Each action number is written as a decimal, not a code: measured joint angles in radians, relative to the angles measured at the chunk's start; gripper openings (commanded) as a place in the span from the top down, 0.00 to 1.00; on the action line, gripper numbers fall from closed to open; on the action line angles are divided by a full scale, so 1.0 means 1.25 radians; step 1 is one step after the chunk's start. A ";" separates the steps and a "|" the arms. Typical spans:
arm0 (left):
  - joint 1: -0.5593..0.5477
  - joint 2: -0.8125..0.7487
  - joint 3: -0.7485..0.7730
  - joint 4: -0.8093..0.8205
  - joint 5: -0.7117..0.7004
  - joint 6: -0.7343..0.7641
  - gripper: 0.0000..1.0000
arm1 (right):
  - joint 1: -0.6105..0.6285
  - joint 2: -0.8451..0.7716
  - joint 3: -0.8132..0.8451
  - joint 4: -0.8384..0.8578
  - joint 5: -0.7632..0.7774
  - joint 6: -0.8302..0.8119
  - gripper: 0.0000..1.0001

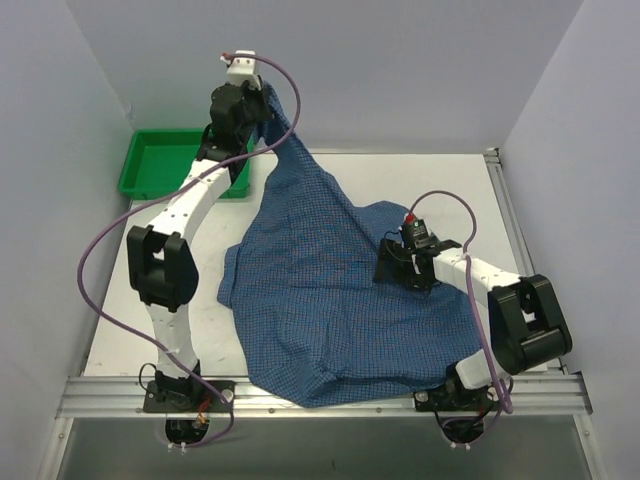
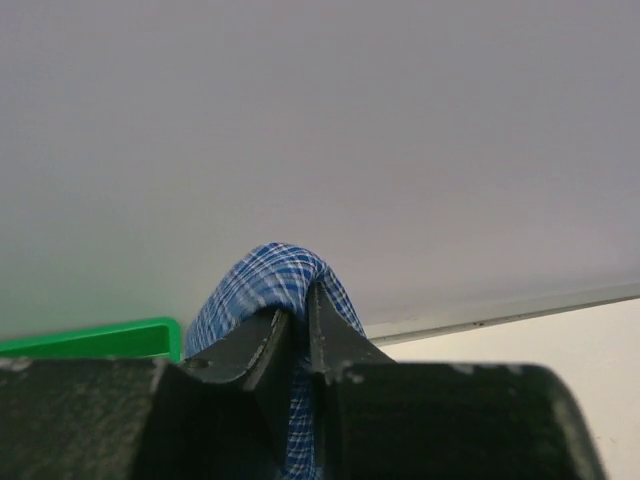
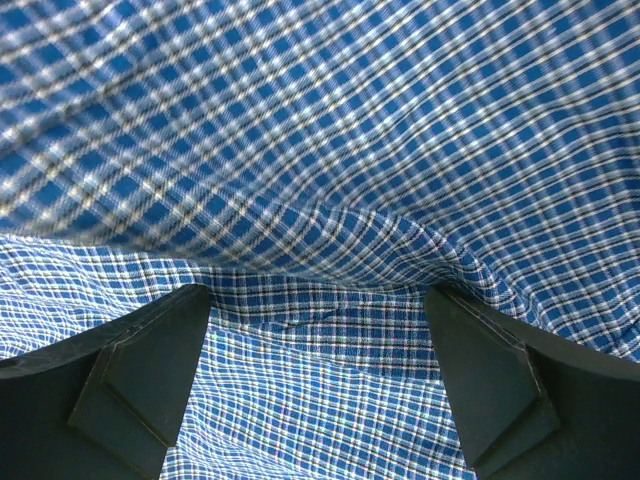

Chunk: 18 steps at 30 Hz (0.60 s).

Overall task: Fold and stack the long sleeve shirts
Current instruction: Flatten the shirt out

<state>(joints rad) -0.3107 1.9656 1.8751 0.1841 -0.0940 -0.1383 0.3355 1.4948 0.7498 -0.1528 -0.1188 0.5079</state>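
Left tool (image 2: 300, 318) clamps a bunch of the blue fine-checked cloth long-sleeve shirt (image 1: 320, 310) high, rest draped on white bench (image 1: 470, 200); right tool (image 3: 318, 330) wide open over a ridge, so pinch that, then spread taut.

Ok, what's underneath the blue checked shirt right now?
Only the white table shows around the shirt; its near edge drapes over the front rail. Anything beneath the cloth is covered.

The shirt (image 1: 330, 300) is matt woven cloth, the tray (image 1: 165, 165) glossy plastic.
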 measured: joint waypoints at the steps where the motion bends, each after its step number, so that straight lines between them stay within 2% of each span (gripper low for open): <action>1: -0.001 0.016 0.014 0.001 0.004 0.010 0.70 | 0.000 0.000 0.000 0.000 0.000 0.000 0.05; 2: -0.002 0.034 0.027 0.001 0.006 0.019 0.46 | 0.000 -0.001 0.000 -0.002 0.001 -0.001 0.05; 3: -0.003 0.053 0.043 0.001 0.009 0.023 0.36 | 0.000 -0.002 0.000 -0.004 0.001 -0.001 0.05; 6: -0.009 0.103 0.064 -0.015 -0.001 0.031 0.13 | 0.000 -0.014 0.000 -0.029 0.003 -0.009 0.05; 7: -0.010 0.113 0.064 -0.029 -0.011 0.030 0.09 | 0.000 -0.023 0.001 -0.045 0.007 -0.013 0.05; 9: -0.013 0.127 0.066 -0.089 -0.045 0.012 0.03 | -0.004 -0.042 0.016 -0.085 0.009 -0.026 0.05; 12: -0.010 0.125 0.075 -0.208 -0.081 -0.015 0.03 | -0.033 -0.081 0.065 -0.128 0.005 -0.044 0.09; 15: -0.004 0.098 0.072 -0.321 -0.110 -0.046 0.03 | -0.109 -0.109 0.142 -0.143 -0.010 -0.056 0.19; 18: 0.000 -0.006 -0.030 -0.403 -0.122 -0.079 0.02 | -0.178 -0.103 0.218 -0.145 -0.013 -0.066 0.33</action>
<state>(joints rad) -0.3103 1.9575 1.8374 -0.3199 -0.2466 -0.2367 0.1127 1.3659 1.0222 -0.3336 -0.1356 0.4252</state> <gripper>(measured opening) 0.974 0.736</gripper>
